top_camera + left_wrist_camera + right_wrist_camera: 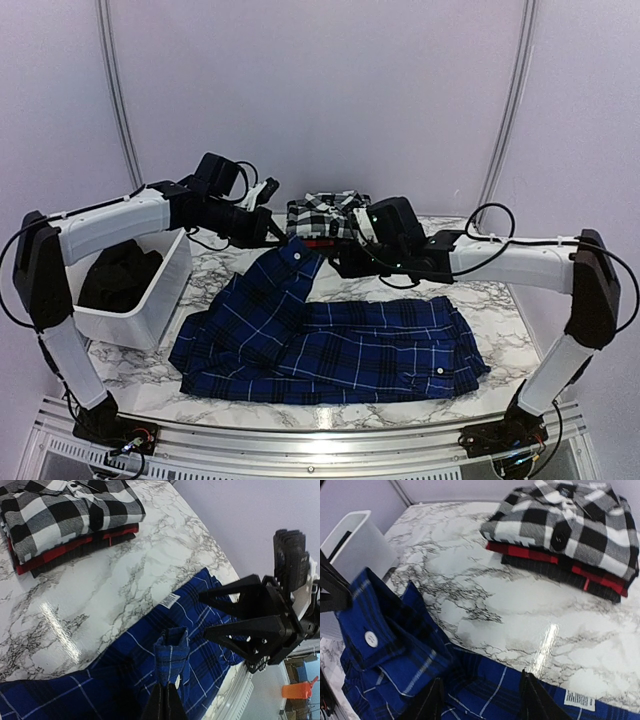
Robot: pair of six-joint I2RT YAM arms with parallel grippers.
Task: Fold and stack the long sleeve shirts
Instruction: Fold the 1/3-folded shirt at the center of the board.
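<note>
**Shirt-folding in progress:** The blue shirt (330, 350) lies spread across the middle of the marble worktop (490, 295), reaching toward 6 o'clock. One cuffed sleeve end is raised at its 11 o'clock corner. The left pincer (166, 695) is clamped tight on that raised blue cloth. The right pincer (481, 677) hovers just beside it, jaws apart, with nothing between them. At 12 o'clock the black-and-white shirt (325, 208) sits folded on top of the red shirt (60, 552), the pile the blue one is meant to join. A white tub (150, 300) with something dark inside stands at 9 o'clock.

The step in hand looks like bringing the sleeve in across the body of the shirt. To do it well, the free pincer would likely need to close on the cloth near its partner's hold. The two could then carry the sleeve over flat and taut rather than let it twist. A one-sided pull risks dragging the whole shirt and rumpling the layers beneath.

Only the overhead camera shows the full spread and how much is not yet folded. The left wrist camera shows the pinch itself, a narrow fold of cloth, and the other pincer's parted jaws from the side. The right wrist camera gives a close look at the cuff's white button (370, 639).
</note>
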